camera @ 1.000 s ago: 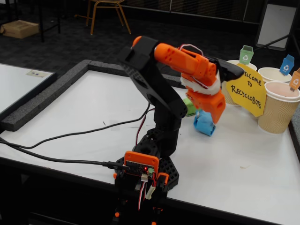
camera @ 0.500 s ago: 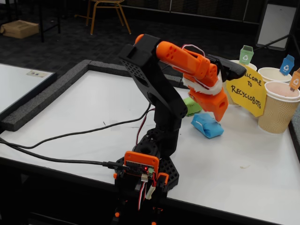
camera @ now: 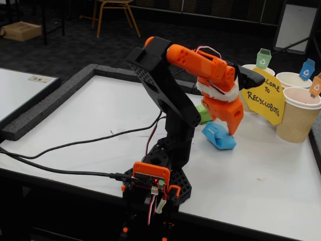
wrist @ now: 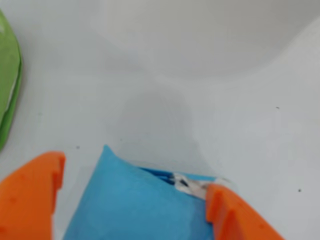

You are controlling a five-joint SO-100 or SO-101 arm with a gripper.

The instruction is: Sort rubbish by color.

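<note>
Since half a second ago the gripper (camera: pixel 226 131) has stayed at about the same height over the blue lump (camera: pixel 219 135), and the lump has shifted slightly left, nearer the arm's base. A second ago it was standing more upright under the fingers; now we are seeing it lying flat on the table (camera: pixel 100 115).

In the wrist view we are looking down between two orange fingers (wrist: pixel 30 200), spread apart, with the blue lump (wrist: pixel 135 205) lying in the gap between them. The right finger is touching or just overlapping the lump's right edge, where a bit of white crumpled paper is showing; the left finger is standing just beside the lump, a thin strip of table between them. So the gripper (wrist: pixel 132 197) is straddling the lump without clamping it.

The green lump (wrist: pixel 9 85) is sitting at the left edge of the wrist view, apart from the blue one. In the fixed view we are seeing the green lump (camera: pixel 204 114) just behind the arm, on the far side of the blue lump. The yellow sign (camera: pixel 264 96) and cups (camera: pixel 297 116) are standing to the right.
</note>
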